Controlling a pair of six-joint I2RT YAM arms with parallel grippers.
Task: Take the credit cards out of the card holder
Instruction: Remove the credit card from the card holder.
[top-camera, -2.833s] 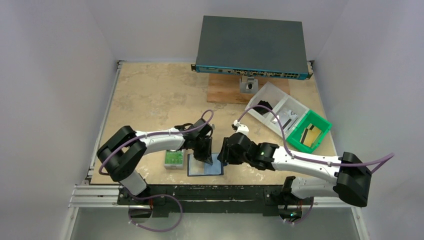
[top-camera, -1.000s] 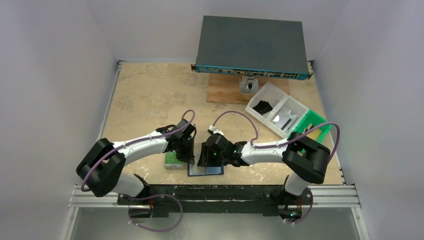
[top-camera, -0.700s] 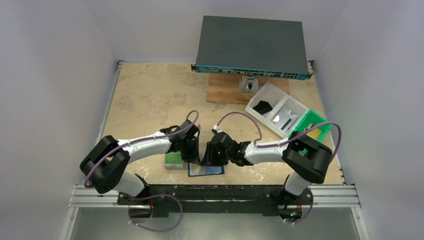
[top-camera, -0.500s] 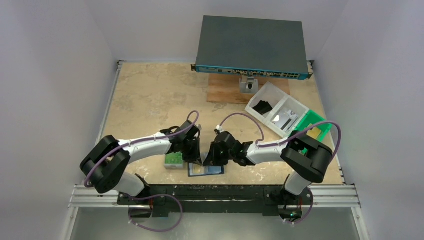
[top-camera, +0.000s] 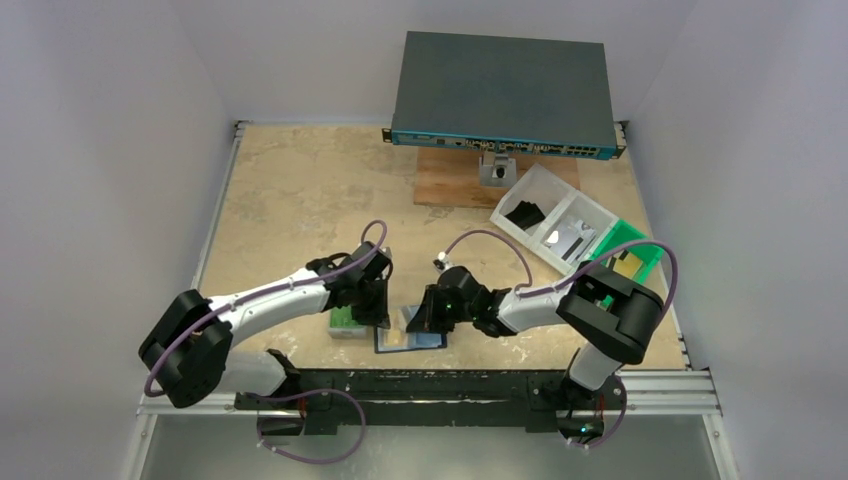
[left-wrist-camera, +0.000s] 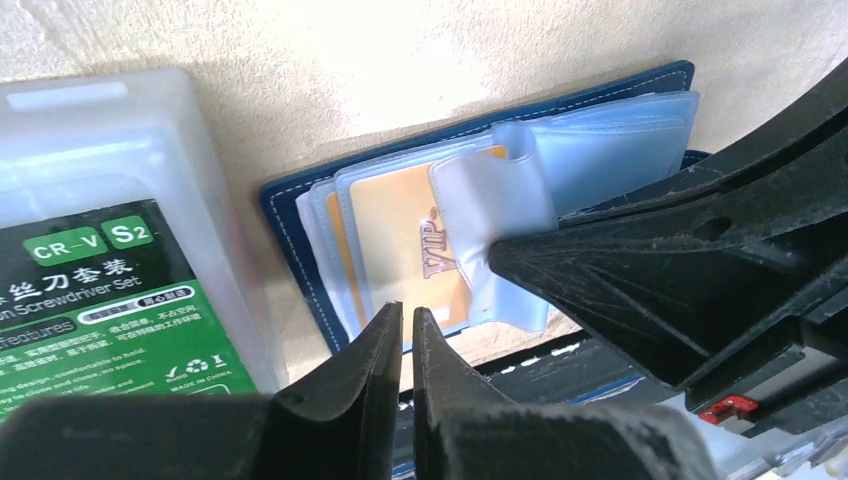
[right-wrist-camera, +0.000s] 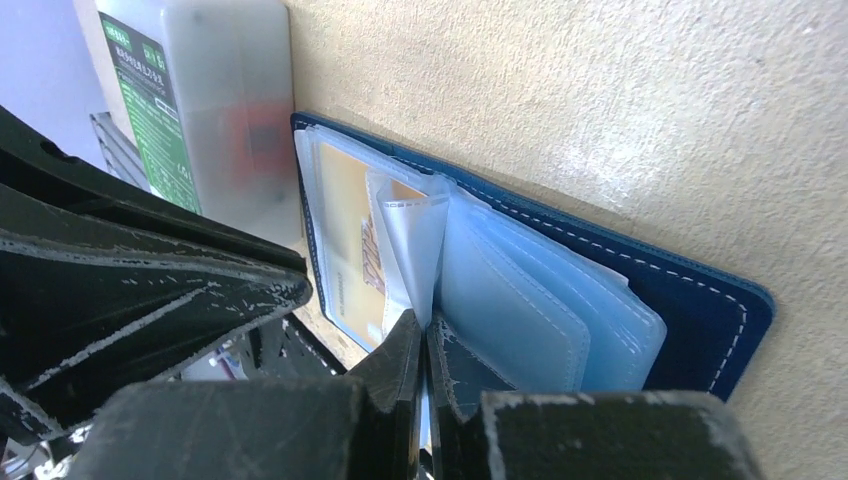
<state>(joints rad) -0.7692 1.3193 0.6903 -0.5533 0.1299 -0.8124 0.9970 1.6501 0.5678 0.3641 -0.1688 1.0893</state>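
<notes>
The card holder (top-camera: 411, 338) lies open at the near edge of the tabletop (top-camera: 300, 190), between my two grippers, its light-blue leaves fanned up; a tan-gold credit card (left-wrist-camera: 400, 235) shows in one pocket, printed face up. My right gripper (right-wrist-camera: 423, 325) is closed on a clear sleeve (right-wrist-camera: 415, 240), pinching that leaf and holding it up off the card below. My left gripper (left-wrist-camera: 407, 315) hangs at the card's near edge with its jaws only a slit apart; I cannot tell whether the card's edge sits between them or just under the tips.

The step in hand, as I judge it, is drawing this card out. To do it well I should hold the sleeve steady with the right and get the left tips onto bare card, not plastic; then I should pull flat and slow along the pocket's opening, so the holder does not drag with it.

The grey case (left-wrist-camera: 110, 260) with the green label lies just beside the holder on my left and crowds my left gripper; the two grippers nearly touch over the holder, so room is tight. At the back stands a network switch (top-camera: 505, 90); to the right sit a clear tray (top-camera: 550, 215) and a green bin (top-camera: 625, 262), well apart and not in the way.
</notes>
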